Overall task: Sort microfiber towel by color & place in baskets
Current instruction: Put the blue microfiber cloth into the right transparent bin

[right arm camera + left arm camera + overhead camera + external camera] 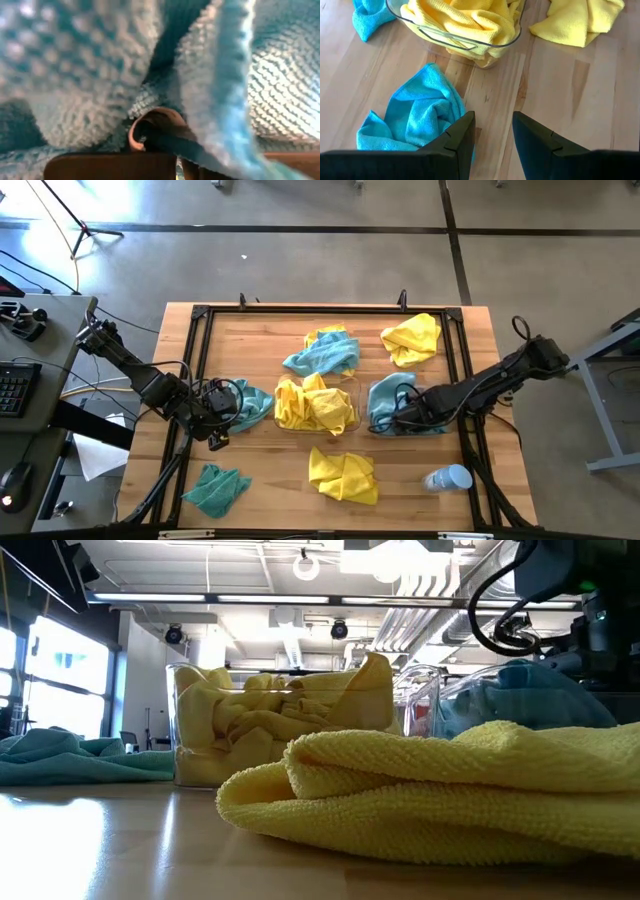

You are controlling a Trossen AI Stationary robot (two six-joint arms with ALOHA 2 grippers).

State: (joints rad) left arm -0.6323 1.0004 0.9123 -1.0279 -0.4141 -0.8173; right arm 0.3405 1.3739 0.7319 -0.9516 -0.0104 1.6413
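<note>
At nine o'clock on the table (250, 490), the left claw (492, 132) hung with its fingers (460, 137) parted and nothing between them, one finger just beside a crumpled teal towel (415, 112) lying on the bare wood. Beyond it, toward the centre, stood the clear basket of yellow towels (315, 405), heaped to the rim. At three o'clock the right claw (395, 418) was fully closed and pressed down into the teal towels in the second clear basket (385, 402); its wrist camera saw only teal cloth close up, so whether it pinched any of that cloth could not be told.

Farther out, a loose teal towel with a yellow one showing under it (322, 352) lay at twelve o'clock, just behind the yellow basket. A yellow towel (412, 338) sat at one o'clock, another yellow towel (344, 475) at six o'clock, and a teal towel (216, 488) at seven o'clock. A white and light-blue bottle (447, 478) stood upright at five o'clock.
</note>
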